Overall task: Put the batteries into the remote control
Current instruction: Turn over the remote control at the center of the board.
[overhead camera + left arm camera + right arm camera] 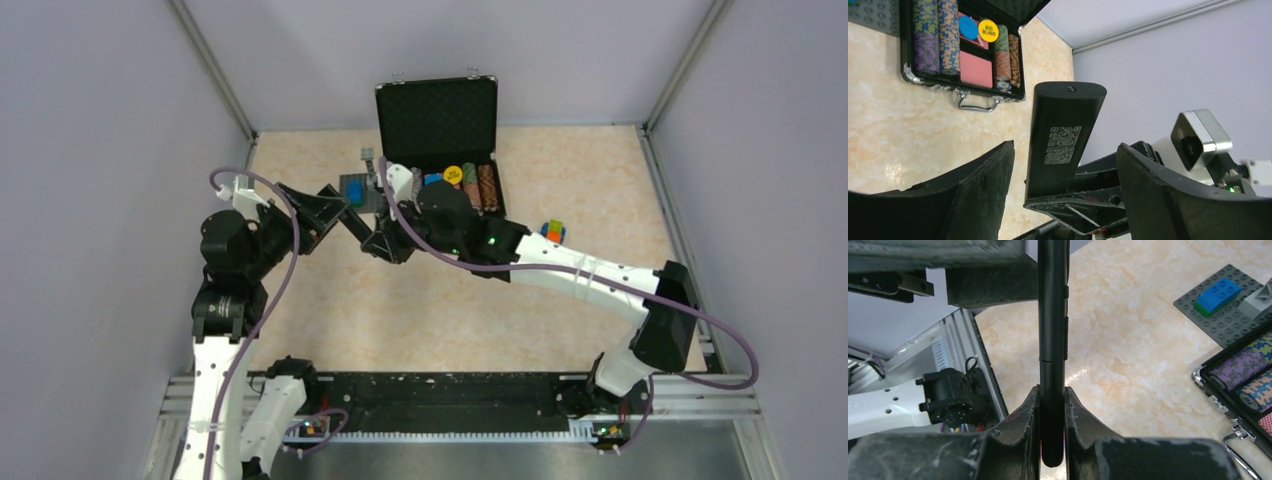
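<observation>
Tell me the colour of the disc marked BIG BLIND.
Yellow disc, black lettering; clearest in the left wrist view.

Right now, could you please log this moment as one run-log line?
right tool: shut on remote control | left tool: open around remote control, not touching | batteries: not in view

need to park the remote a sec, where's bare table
Bare table stretches from the right gripper holding the remote control back to the near rail, and far right between the poker case and the wall, past the small cube. Crowded far centre: case, grey baseplate.
</observation>
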Tool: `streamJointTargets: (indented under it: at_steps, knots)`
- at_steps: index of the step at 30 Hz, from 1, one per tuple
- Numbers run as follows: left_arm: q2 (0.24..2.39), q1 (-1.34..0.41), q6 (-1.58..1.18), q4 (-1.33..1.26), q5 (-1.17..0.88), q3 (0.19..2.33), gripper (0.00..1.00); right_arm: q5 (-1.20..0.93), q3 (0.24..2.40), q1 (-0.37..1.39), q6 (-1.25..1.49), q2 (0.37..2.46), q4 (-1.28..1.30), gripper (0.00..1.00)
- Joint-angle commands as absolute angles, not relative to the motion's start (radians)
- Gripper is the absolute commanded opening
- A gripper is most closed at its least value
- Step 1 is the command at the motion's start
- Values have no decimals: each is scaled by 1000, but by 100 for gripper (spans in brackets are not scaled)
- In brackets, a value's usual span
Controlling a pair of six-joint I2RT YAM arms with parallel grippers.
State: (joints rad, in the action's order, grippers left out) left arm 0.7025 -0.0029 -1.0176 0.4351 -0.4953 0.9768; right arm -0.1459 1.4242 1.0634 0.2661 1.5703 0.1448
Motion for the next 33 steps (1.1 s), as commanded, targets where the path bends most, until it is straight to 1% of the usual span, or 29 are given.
streamJointTargets:
  at_steps: [1,4,6,7,9,10,11,13,14,18,23,25,26,27,28,30,31,33]
  knots:
    - [704,-38,-985,439,-423,951,79,-55,1489,1105,185,1593,148,0]
    - [709,-49,-991,430,-409,936,78,-41,1496,1114,174,1602,153,0]
    - [707,-53,-988,433,-390,930,75,-28,1499,1120,169,1607,158,0]
    - [705,-54,-989,436,-380,928,72,-24,1504,1122,166,1611,163,0]
    - [704,-56,-991,435,-376,923,62,-19,1506,1129,162,1614,169,0]
    - [707,-57,-990,434,-379,921,54,-21,1505,1132,160,1617,170,0]
    - [710,-59,-987,425,-388,917,49,-24,1505,1133,161,1617,169,0]
    - [721,-64,-980,403,-416,907,46,-36,1506,1135,161,1618,168,0]
    - [723,-66,-976,388,-429,899,47,-39,1507,1135,162,1617,169,0]
    - [724,-74,-957,366,-436,872,63,-48,1508,1136,162,1620,174,0]
    - [742,-82,-950,334,-454,857,68,-58,1509,1138,160,1622,179,0]
    - [757,-87,-944,320,-466,854,68,-64,1512,1138,163,1625,181,0]
    - [764,-89,-941,319,-466,854,65,-66,1516,1138,164,1630,187,0]
    - [770,-90,-937,318,-466,855,60,-68,1520,1138,165,1632,193,0]
    - [771,-90,-933,318,-466,856,53,-69,1522,1138,167,1635,197,0]
    - [776,-92,-926,317,-466,857,41,-71,1523,1138,172,1638,200,0]
    - [779,-92,-923,315,-469,858,33,-69,1524,1138,176,1639,204,1]
    - [783,-92,-916,311,-478,861,14,-76,1532,1138,186,1641,214,8]
